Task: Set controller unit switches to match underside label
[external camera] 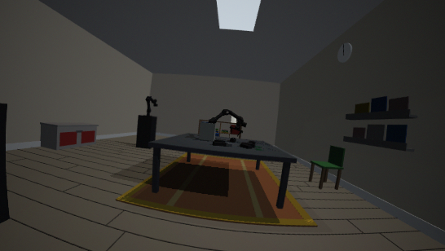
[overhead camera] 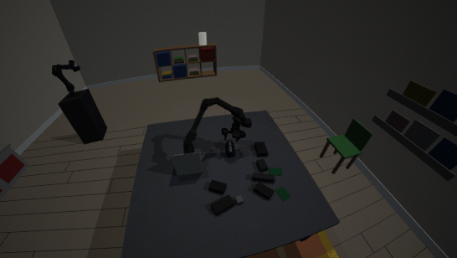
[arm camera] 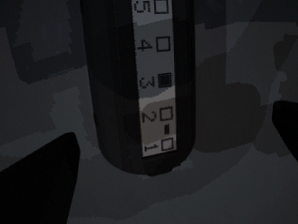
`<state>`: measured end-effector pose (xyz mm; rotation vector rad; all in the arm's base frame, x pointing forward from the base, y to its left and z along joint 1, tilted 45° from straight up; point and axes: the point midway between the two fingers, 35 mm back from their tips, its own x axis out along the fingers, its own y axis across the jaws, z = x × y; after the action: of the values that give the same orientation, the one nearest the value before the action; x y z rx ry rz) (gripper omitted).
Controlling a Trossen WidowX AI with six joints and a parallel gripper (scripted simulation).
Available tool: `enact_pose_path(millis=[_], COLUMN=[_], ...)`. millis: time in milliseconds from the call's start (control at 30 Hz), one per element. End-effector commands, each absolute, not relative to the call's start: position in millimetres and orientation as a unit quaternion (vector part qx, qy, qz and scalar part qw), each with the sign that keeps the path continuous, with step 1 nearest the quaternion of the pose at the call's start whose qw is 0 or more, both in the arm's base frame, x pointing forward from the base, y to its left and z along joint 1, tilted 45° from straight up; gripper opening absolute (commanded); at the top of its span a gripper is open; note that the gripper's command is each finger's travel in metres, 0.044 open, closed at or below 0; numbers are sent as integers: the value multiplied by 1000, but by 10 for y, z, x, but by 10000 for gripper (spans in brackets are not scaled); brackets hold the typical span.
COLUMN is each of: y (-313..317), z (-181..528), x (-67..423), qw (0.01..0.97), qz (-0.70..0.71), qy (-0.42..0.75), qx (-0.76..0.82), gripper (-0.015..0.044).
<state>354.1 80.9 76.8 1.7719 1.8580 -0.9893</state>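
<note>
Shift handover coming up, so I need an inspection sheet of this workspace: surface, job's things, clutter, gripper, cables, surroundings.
Surface: dark bench, dimly lit.
Job's things: controller unit lies label up; squares 3 and 6 filled, 1, 2, 4, 5 empty.
Clutter: dark modules, two green parts, a grey box.
Gripper: gripper open, empty, above the unit.
Cables: nothing seen.
Surroundings: green chair, bookshelf, second arm on a pedestal, wall shelves.
</note>
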Motion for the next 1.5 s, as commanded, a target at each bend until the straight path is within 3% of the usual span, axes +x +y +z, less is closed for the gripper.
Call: enact_pose_path(millis=[0,400,800,1133,1467], y=[828,889,950,1001,1049], z=[793,837,889,938,989], x=[3528,3527,3520,3509,3493], qw=[262,498,669,739,735], qz=[-281,-1,263,442,558], qy=[689,720,643,507,338], qx=[615,484,265,39,-186], gripper=[440,440,440,440,440])
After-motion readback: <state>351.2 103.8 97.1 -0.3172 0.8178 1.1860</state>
